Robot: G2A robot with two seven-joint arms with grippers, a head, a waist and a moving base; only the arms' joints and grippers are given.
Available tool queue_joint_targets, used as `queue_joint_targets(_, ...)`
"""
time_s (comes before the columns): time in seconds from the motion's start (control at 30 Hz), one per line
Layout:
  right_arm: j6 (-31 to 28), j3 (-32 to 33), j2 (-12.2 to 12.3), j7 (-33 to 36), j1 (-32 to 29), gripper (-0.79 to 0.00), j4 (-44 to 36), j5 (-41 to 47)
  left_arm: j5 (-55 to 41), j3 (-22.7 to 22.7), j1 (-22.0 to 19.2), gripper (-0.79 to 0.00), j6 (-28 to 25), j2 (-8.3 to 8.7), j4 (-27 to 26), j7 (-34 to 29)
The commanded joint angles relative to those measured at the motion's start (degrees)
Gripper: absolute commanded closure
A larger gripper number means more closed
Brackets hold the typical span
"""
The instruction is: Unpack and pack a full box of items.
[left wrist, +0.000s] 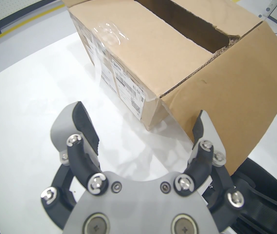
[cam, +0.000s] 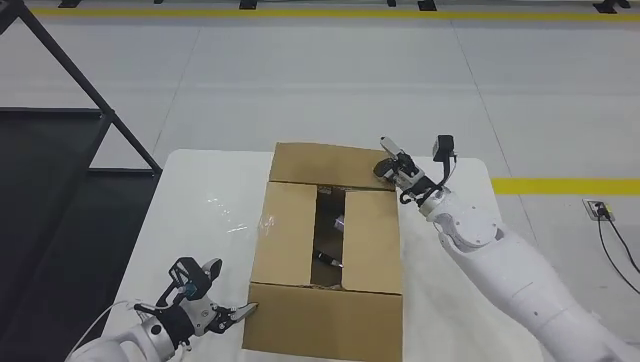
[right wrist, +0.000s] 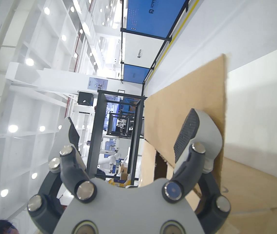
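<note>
A brown cardboard box [cam: 300,247] stands in the middle of the white table [cam: 195,207]. Its two side flaps lie almost flat, and the narrow gap [cam: 330,237] between them shows dark items I cannot make out. The far flap [cam: 325,165] and the near flap [cam: 320,324] fold outward. My left gripper [cam: 228,290] is open beside the box's near left corner [left wrist: 150,122], with nothing between its fingers. My right gripper [cam: 383,158] is open at the far right corner, one finger [right wrist: 189,127] lying against the far flap [right wrist: 189,91].
Clear tape [left wrist: 109,31] hangs loose on the box's left side above several printed labels [left wrist: 128,91]. A black metal frame [cam: 80,92] stands off the table's left edge. A cable and socket [cam: 600,210] lie on the floor at the right.
</note>
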Motion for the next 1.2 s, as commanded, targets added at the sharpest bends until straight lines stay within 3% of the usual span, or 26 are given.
queue_joint_targets(0.0,1.6,-0.6,-1.1,0.9,0.5,-0.785,1.6,-0.4,0.0,0.0,0.0,-0.785,0.0,0.00,0.0,0.0)
queue_joint_targets(0.13,2.4,-0.6,-2.8,2.8,1.4,-0.785,4.7,-0.7,0.0,0.0,0.0,-0.785,0.0,0.00,0.0,0.0)
queue_joint_targets(0.4,-1.3,1.9,-4.5,3.0,1.8,-0.785,8.0,-1.2,0.0,0.0,0.0,-0.785,0.0,0.00,0.0,0.0)
queue_joint_targets(0.57,-7.1,5.3,-4.5,2.4,0.7,-0.785,7.3,-0.9,0.0,0.0,0.0,-0.785,0.0,0.00,0.0,0.0)
queue_joint_targets(0.73,-9.8,9.4,-3.4,10.0,-2.0,-0.785,0.7,1.5,0.0,0.0,0.0,-0.785,0.0,0.00,0.0,0.0)
queue_joint_targets(0.93,-4.8,13.5,-1.3,22.2,-5.9,-0.785,-9.7,1.5,-3.6,-2.0,0.5,-0.785,4.2,-0.01,-0.1,3.3)
queue_joint_targets(1.17,5.7,15.4,0.0,28.5,-8.6,-0.785,-16.7,-3.6,-9.5,-6.2,0.8,-0.785,9.8,0.07,1.3,4.5)
